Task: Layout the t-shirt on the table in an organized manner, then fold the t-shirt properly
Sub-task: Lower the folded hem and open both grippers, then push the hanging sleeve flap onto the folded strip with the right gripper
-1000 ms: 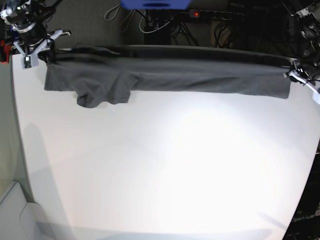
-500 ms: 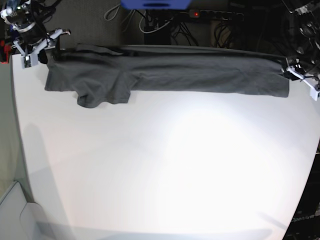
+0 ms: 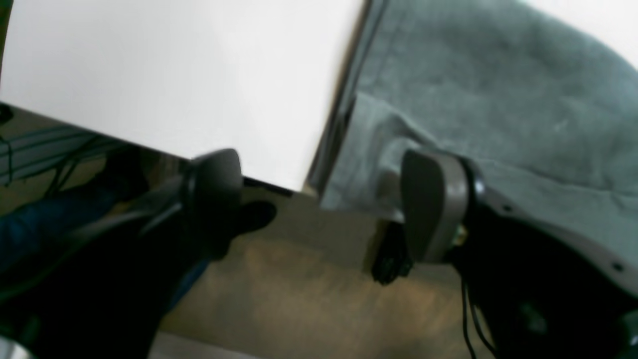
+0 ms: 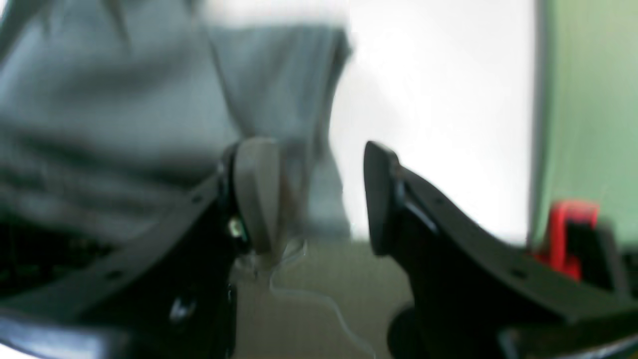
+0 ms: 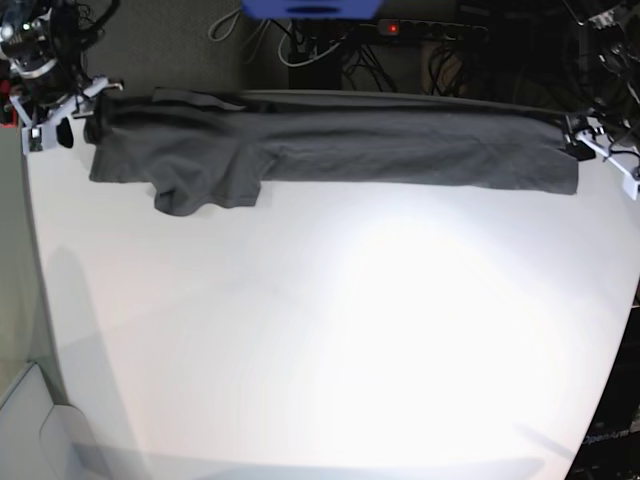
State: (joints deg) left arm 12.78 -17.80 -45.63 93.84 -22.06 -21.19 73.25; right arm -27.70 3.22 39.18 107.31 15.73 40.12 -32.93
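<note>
The dark grey t-shirt (image 5: 330, 145) lies stretched in a long band along the far edge of the white table (image 5: 330, 330), with a sleeve bunched at its left end (image 5: 205, 190). My right gripper (image 5: 62, 108) stands open just off the shirt's left end; in the right wrist view its fingers (image 4: 256, 194) are spread, with the cloth (image 4: 124, 99) beside and behind the left one. My left gripper (image 5: 605, 160) is open at the shirt's right end; its wrist view shows the jaws apart (image 3: 321, 199) over the table's edge, the cloth (image 3: 498, 99) by the right finger.
Behind the table's far edge run cables and a power strip with a red light (image 5: 392, 28), beside a blue object (image 5: 310, 8). A red part (image 4: 568, 234) sits off the table's left side. The shirt's hem hangs slightly over the far edge (image 3: 339, 164).
Both grippers opened and let go of the shirt's ends, then drew back outward a little. The shirt settled flat along the far edge.
</note>
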